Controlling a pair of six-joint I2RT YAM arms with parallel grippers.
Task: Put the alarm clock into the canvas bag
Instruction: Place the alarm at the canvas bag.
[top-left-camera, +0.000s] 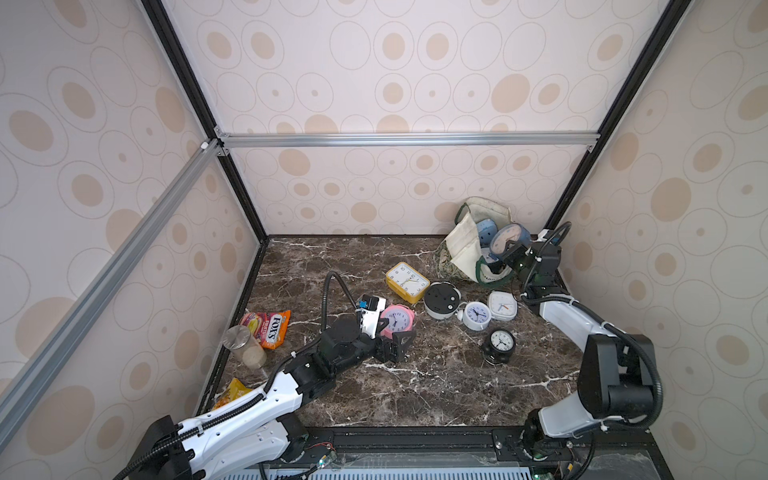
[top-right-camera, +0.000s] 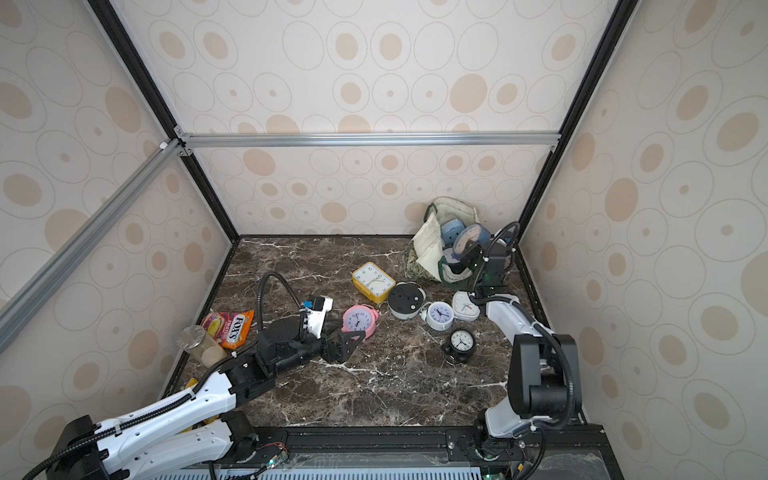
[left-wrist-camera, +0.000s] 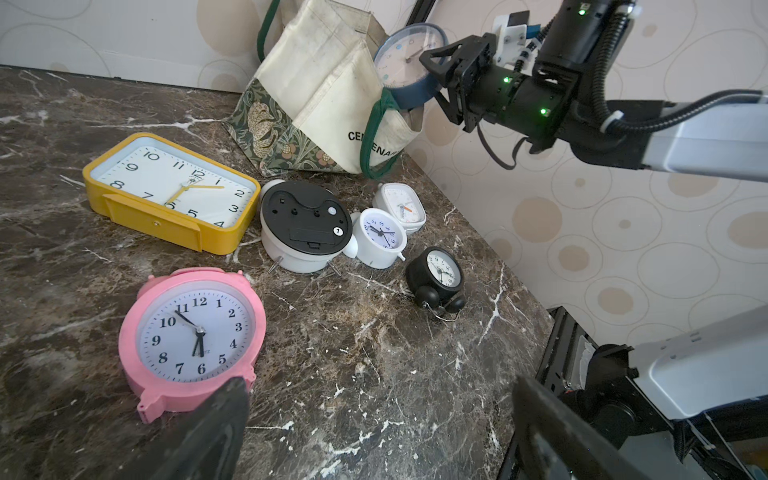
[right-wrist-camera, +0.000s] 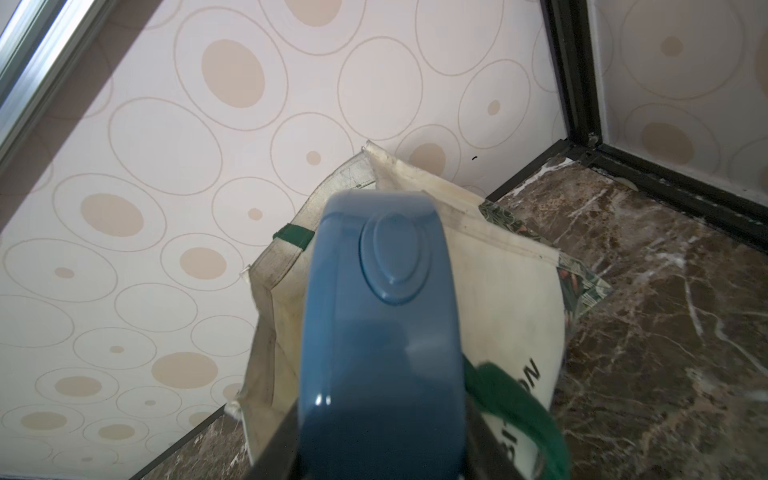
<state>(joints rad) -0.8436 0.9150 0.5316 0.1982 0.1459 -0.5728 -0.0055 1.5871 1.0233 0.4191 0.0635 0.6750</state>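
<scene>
Now the right end effector (left-wrist-camera: 438, 79), jaws half-closed on the blue alarm clock (left-wrist-camera: 409, 52), holds it on edge just over the open mouth of the canvas bag (left-wrist-camera: 332, 83) at far right, while the left end effector (top-left-camera: 395, 340) gapes empty.

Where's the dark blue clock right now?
In both top views the dark blue clock is at the far right corner of the table, clamped in the right gripper just over the canvas bag's open mouth.
</scene>
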